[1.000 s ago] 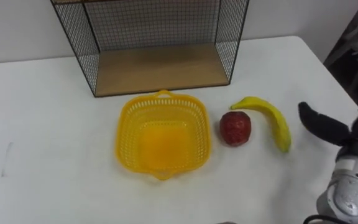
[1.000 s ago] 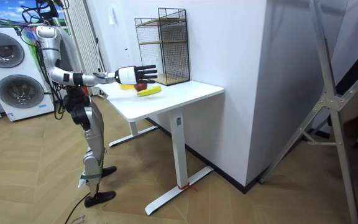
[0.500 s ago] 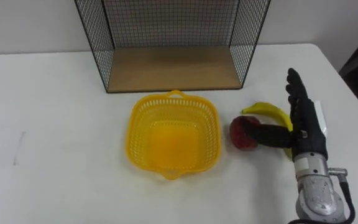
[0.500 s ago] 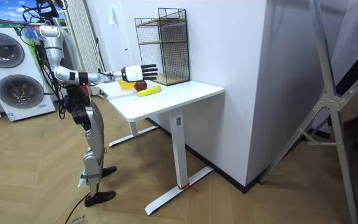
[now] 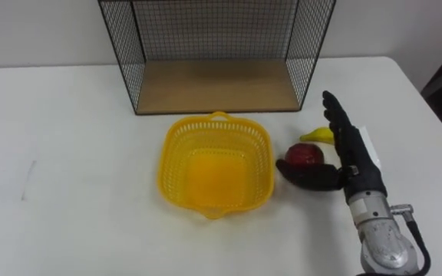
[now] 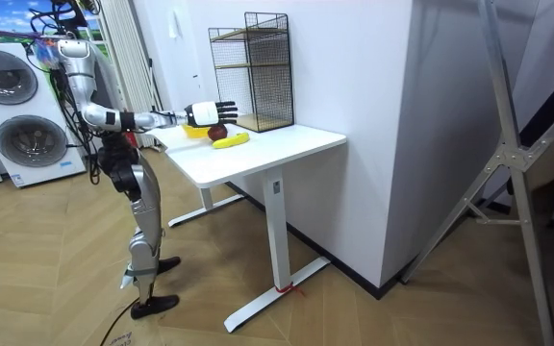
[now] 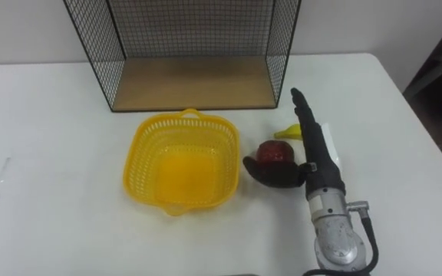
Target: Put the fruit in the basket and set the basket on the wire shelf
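An empty yellow basket [image 5: 216,162] sits on the white table [image 5: 67,153] in front of the wire shelf [image 5: 217,84]. Just right of the basket lies a red apple [image 5: 303,153]. My right hand [image 5: 353,159] stands on edge right of the apple, open with fingers straight. Its thumb reaches along the apple's near side, touching or almost touching it. Behind the hand lies the banana [image 5: 317,136], of which one yellow end shows. In the room view I stand at the table's end with the right hand [image 6: 205,112] held out above the banana [image 6: 231,140].
The wire shelf has a wooden floor and an open front facing me. Bare table lies left of the basket and right of the hand, up to the right edge [image 5: 428,100]. The wire shelf [image 6: 253,67] stands against the wall.
My right hand has come in from the right to the apple, its thumb now along the fruit's near side. It now covers most of the banana.
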Controlling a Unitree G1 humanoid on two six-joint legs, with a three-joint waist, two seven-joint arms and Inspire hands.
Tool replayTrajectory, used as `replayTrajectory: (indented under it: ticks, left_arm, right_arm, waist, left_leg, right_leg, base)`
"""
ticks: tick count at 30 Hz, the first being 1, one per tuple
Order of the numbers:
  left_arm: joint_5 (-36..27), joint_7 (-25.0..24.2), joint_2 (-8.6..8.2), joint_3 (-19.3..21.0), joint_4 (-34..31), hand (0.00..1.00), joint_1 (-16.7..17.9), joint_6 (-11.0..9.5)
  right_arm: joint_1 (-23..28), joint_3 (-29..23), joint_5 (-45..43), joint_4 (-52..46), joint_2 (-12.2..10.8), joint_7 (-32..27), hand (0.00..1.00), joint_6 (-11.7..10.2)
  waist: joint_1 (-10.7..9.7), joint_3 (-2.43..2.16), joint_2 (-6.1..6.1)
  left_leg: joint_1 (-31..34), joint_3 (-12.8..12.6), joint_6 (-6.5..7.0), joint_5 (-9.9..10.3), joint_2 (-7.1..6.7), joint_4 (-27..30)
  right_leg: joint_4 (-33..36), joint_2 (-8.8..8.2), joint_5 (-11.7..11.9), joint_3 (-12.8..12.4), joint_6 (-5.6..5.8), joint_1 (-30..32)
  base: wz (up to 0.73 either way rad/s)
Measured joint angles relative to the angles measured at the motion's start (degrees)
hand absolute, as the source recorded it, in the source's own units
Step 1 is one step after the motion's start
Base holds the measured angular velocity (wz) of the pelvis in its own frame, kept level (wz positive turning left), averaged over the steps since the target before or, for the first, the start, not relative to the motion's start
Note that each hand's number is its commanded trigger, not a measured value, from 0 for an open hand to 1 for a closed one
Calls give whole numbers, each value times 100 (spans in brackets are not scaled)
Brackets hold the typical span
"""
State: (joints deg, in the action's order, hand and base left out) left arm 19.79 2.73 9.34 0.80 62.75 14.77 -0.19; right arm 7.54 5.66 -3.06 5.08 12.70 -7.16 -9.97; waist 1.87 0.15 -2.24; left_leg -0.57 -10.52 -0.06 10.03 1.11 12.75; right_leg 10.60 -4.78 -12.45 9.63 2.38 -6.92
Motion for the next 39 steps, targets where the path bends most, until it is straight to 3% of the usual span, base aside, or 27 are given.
replayTrajectory:
  ticks: [9, 26, 32, 39]
  left_arm:
    - [-7, -121, 3, 1, 0, 0, 2, 0]
    - [-4, -193, 2, 9, 25, 0, -32, -3]
    - [105, -333, 3, 86, 21, 0, -46, 15]
    - [119, -351, 33, 99, 18, 0, -80, 129]
  right_arm:
    - [49, -13, -56, 337, -10, 98, 0, 9]
    - [28, -16, -14, 596, -5, 116, 0, 9]
    - [26, -19, -227, 596, -4, 244, 0, 25]
    - [-210, -20, -692, 1065, 26, 251, 0, 254]
  waist:
    - [0, -8, -7]
    - [4, 38, 62]
    - [13, 25, 33]
    - [18, 0, -103]
  left_leg:
    - [-8, 25, 1, 0, 1, 15]
    - [-6, 30, 1, 0, 1, 21]
    - [35, 73, 1, 0, -4, 54]
    - [117, 224, 3, 1, -9, 176]
  right_leg:
    - [-1, -5, 2, -7, -2, -12]
    - [-3, -6, 2, -9, -2, -13]
    - [-3, -4, 2, 11, -2, -12]
    - [3, 0, 3, 142, -3, -49]
  base:
    - [0]
    - [0]
    - [3]
    - [10]
